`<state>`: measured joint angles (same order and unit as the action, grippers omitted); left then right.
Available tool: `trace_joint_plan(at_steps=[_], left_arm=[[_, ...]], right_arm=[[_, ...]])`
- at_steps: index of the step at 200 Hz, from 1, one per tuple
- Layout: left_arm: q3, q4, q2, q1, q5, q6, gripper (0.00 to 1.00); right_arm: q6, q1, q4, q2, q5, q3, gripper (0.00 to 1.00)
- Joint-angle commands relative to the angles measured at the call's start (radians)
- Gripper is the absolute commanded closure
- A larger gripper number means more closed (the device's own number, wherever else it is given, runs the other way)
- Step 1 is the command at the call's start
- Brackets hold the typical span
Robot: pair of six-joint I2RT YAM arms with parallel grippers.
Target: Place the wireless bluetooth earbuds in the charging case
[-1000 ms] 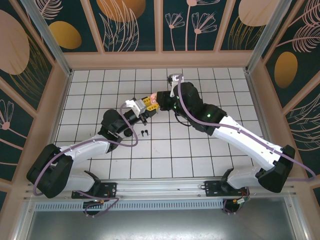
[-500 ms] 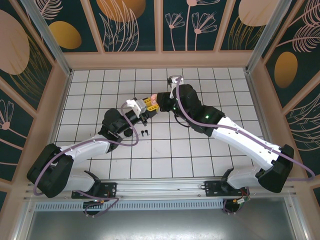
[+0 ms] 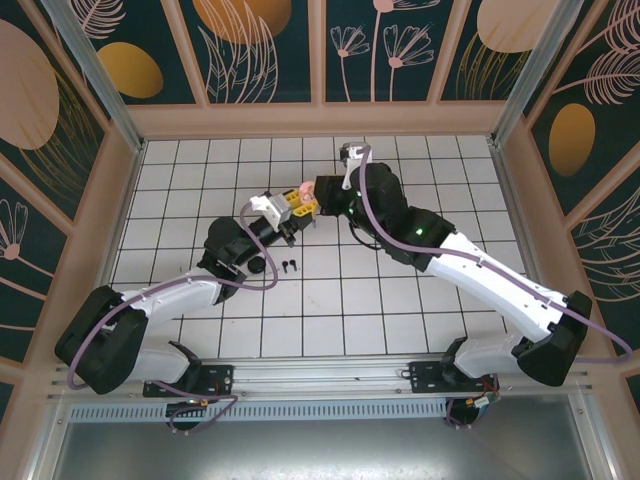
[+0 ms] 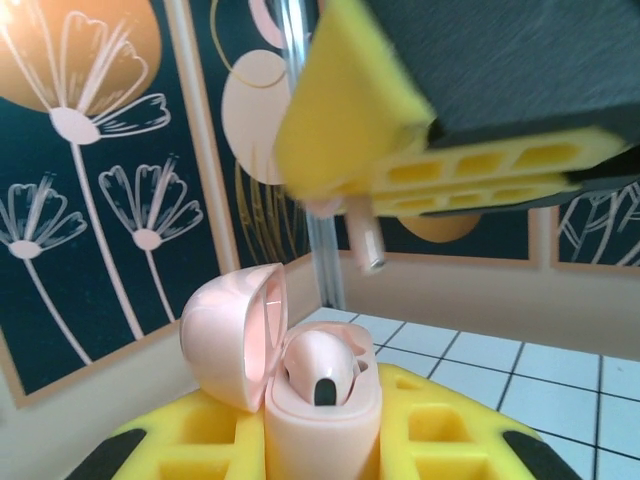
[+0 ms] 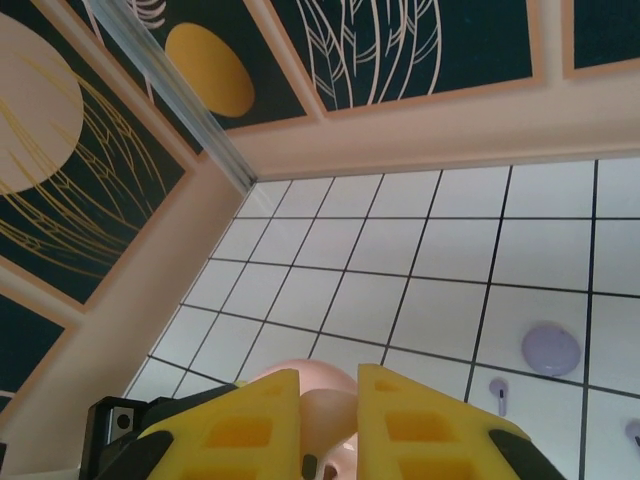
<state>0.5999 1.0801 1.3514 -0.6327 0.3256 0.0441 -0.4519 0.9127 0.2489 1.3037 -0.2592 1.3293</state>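
My left gripper (image 4: 320, 452) is shut on the pale pink charging case (image 4: 322, 425), holding it upright with its lid (image 4: 232, 335) swung open to the left. One pink earbud (image 4: 320, 366) sits in the case. Just above it, my right gripper (image 5: 331, 402) is shut on a second pink earbud (image 4: 363, 238), whose stem points down toward the case without touching it. In the top view both grippers meet over the middle of the table, left (image 3: 294, 208) and right (image 3: 317, 196). Two black earbuds (image 3: 289, 266) lie on the tiles near the left arm.
A closed lilac case (image 5: 551, 350) lies on the tiles to the right, with a lilac earbud (image 5: 499, 392) beside it. The pink side wall (image 5: 150, 300) and the back wall enclose the white grid table (image 3: 400, 300).
The right wrist has shifted slightly toward the back wall while staying over the case. Both grips are unchanged.
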Motion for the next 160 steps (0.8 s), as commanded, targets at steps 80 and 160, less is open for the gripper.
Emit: trace_joint_plan(at_steps=[80, 160], left_arm=[[0.016, 0.102, -0.001, -0.007, -0.077, 0.025, 1.0], [0.006, 0.106, -0.014, -0.006, -0.035, 0.026, 1.0]], right_arm=[[-0.048, 0.008, -0.065, 0.002, -0.014, 0.009, 0.84], [-0.034, 0.005, -0.08, 0.063, -0.008, 0.045, 0.84]])
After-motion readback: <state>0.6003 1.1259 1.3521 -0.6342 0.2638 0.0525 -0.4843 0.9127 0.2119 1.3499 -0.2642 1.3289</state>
